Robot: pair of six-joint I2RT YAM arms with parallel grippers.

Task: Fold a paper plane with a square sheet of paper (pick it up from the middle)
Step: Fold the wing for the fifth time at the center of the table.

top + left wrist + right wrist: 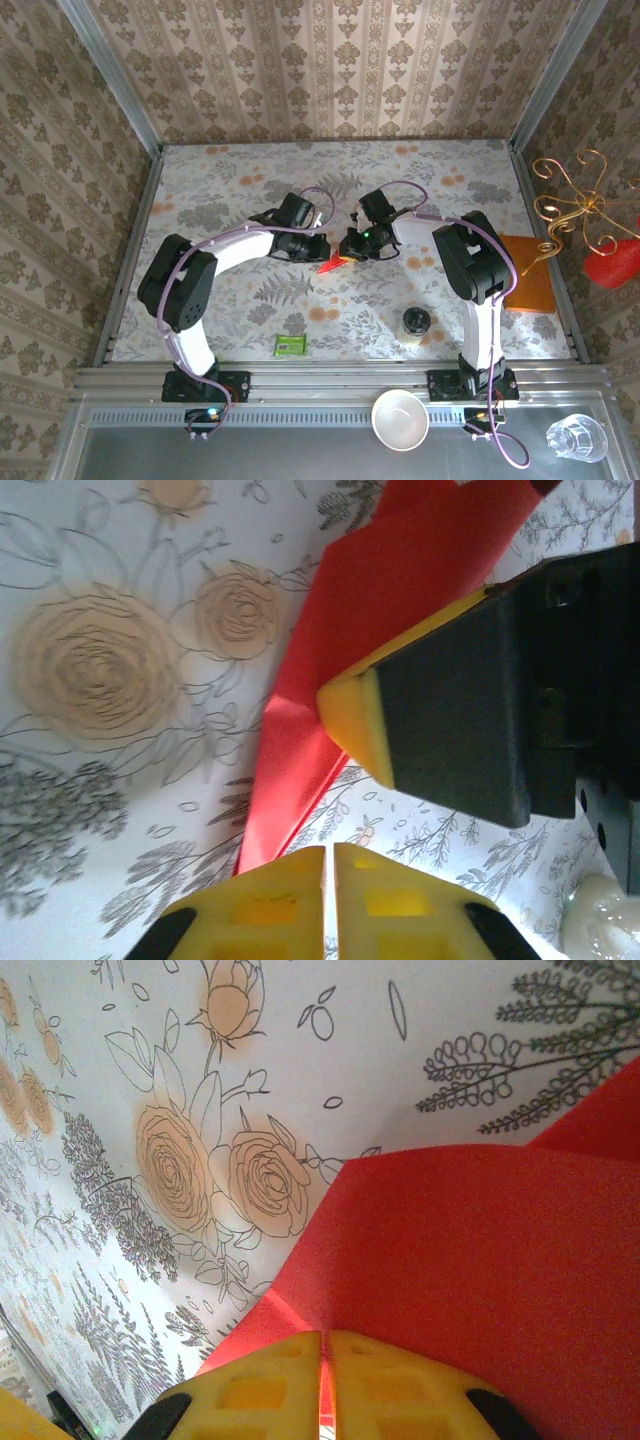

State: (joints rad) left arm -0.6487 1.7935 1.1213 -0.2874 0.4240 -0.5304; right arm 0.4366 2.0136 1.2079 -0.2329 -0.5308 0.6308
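Two tools meet over the middle of the counter (200,200), and the square sheet of paper (340,610), creased down to a point, lies between them. My right tool (325,1370) has its fingers pressed together with a sliver of red in the seam, so it is pinching the sheet's broad part. My left tool (328,880) is pressed together too. The sheet's narrow tip runs down to its fingers, but I cannot tell whether the tip is nipped or merely touching. From the left tool the sheet stretches ahead toward the right arm, its long axis running tool to tool with a fold ridge along it. Both arms are about equally near. I judge the next crease turns on that axis: the right tool anchors while the left works along the ridge, not across it. Pulling the two apart could tear the tip.
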